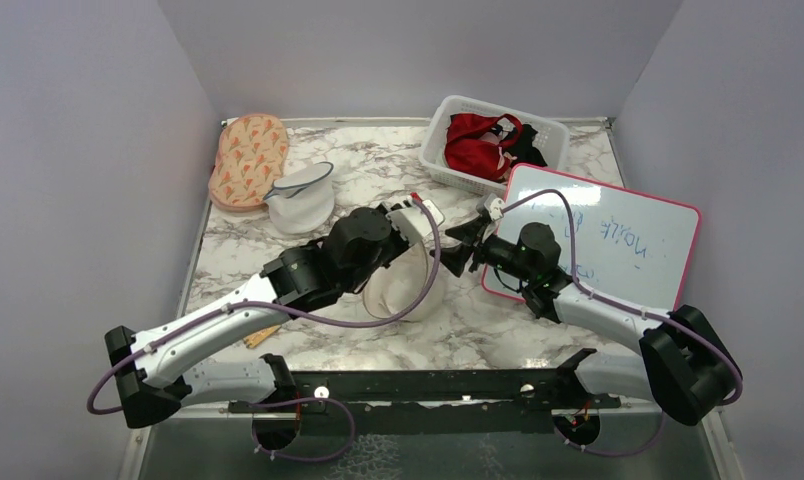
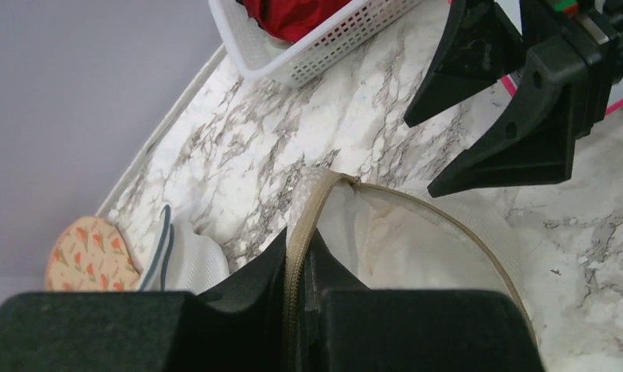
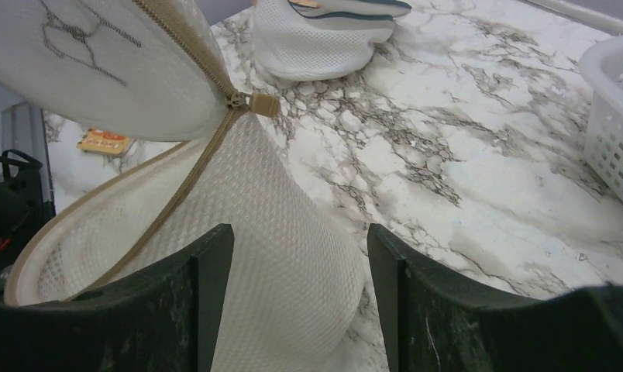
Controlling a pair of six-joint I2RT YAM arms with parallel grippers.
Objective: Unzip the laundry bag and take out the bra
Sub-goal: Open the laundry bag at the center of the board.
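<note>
My left jaws are pinched shut on the zip edge of the laundry bag (image 3: 293,225), holding one half raised. My right jaws stand apart, empty, near its zip pull (image 3: 262,105). The bag sits in the middle of the table (image 1: 498,325).

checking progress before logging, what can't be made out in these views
Bra: not seen; top view, left arm covers part of laundry bag mouth; wrist views show only mesh.
Whiteboard writing: top view, too small.
Orange card: top view, partly under left arm.

Mesh-cloth laundry bag (image 3: 285,225), glossy marbled tabletop (image 3: 487,178)
</note>
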